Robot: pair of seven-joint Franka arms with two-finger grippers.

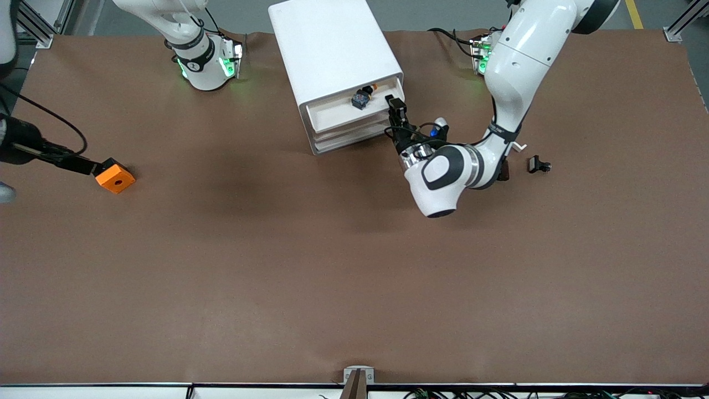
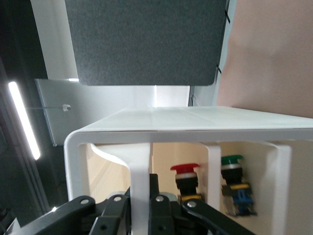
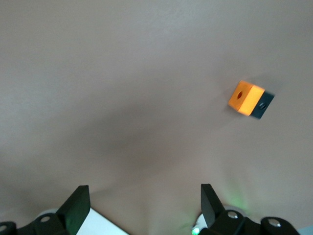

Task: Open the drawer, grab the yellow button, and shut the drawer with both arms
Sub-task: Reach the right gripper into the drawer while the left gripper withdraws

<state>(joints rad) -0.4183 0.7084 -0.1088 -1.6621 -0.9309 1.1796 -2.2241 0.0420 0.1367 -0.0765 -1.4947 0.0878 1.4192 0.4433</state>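
The white cabinet (image 1: 332,50) stands at the table's back middle with its top drawer (image 1: 339,113) pulled out. My left gripper (image 1: 395,105) is shut on the drawer's white front wall (image 2: 141,161), at the corner toward the left arm's end. Inside lies the button (image 1: 371,88) with an orange-red cap (image 2: 185,168), and in a lower drawer a green-capped one (image 2: 231,160) on a blue body (image 1: 360,100). In the right wrist view my right gripper (image 3: 144,203) hangs open above bare table with nothing between its fingers. It shows at the left edge of the front view.
An orange square block with a hole (image 1: 115,175) (image 3: 247,97) lies toward the right arm's end of the table, with my black right gripper (image 1: 55,155) reaching toward it from the view's edge. A small black part (image 1: 539,164) lies by the left arm's elbow.
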